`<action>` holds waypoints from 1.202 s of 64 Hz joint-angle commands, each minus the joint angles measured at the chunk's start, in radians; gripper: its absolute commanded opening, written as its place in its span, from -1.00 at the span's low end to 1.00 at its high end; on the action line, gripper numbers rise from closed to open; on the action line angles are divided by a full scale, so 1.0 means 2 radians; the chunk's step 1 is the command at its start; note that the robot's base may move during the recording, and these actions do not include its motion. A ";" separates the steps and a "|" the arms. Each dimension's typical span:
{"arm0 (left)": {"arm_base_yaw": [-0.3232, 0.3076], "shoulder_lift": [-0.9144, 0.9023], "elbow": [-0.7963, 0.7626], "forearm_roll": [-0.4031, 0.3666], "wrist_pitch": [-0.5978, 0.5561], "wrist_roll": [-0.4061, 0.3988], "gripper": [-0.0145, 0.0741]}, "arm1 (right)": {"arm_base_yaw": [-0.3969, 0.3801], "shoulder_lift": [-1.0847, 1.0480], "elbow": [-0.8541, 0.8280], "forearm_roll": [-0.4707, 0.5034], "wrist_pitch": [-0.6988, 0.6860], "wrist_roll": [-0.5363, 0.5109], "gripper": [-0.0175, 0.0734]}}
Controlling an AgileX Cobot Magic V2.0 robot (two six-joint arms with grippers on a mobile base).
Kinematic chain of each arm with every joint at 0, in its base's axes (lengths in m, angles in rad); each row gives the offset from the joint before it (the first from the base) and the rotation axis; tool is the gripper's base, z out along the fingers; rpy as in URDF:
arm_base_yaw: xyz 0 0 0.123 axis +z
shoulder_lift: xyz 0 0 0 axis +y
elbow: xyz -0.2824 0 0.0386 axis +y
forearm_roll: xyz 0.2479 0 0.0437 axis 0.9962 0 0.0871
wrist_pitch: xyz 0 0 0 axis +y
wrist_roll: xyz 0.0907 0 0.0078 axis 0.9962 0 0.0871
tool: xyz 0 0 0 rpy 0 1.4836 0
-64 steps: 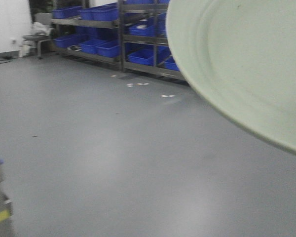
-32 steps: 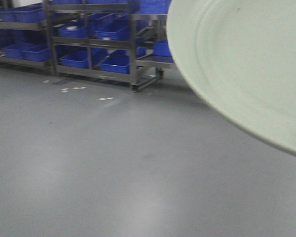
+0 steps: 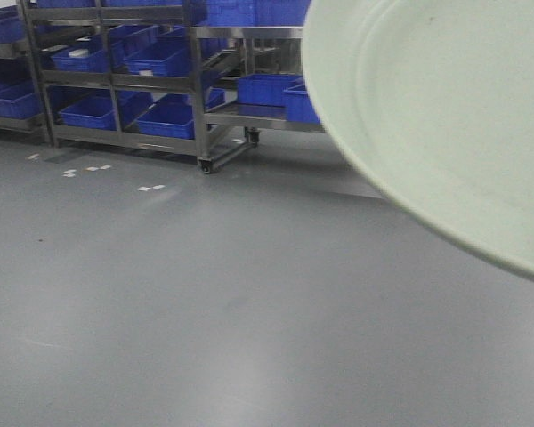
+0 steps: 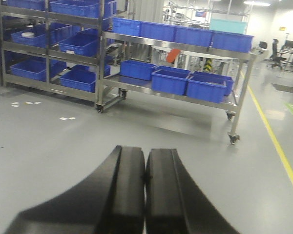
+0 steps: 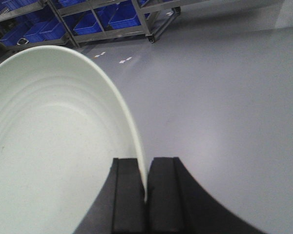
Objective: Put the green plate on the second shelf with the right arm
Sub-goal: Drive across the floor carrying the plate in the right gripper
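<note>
The green plate [image 3: 445, 116] is pale mint, round and shallow, and fills the upper right of the front view, held up in the air close to the camera. In the right wrist view the green plate [image 5: 53, 146] stands on edge, and my right gripper [image 5: 145, 168] is shut on its rim, one black finger on each side. My left gripper [image 4: 145, 156] is shut and empty, its two black fingers pressed together above the grey floor. Steel shelf racks [image 3: 125, 80] with blue bins stand ahead at the far left.
A wheeled steel rack [image 4: 185, 73] with blue bins [image 4: 171, 80] on its lower shelf stands ahead in the left wrist view. A yellow floor line [image 4: 278, 146] runs at the right. White scraps [image 3: 89, 169] lie on the grey floor [image 3: 205, 311].
The view has swung right: the shelf racks slid from the top middle to the top left of the front view. The plate keeps its place in the frame, still gripped.
</note>
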 commanded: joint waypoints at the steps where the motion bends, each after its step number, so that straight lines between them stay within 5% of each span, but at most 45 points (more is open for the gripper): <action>1: -0.004 -0.009 0.020 -0.004 -0.045 -0.002 -0.38 | -0.002 0.007 -0.015 0.005 -0.057 0.004 -0.49; 77: -0.002 -0.009 0.020 -0.004 -0.045 -0.002 -0.38 | -0.002 0.007 -0.015 0.005 -0.057 0.004 -0.49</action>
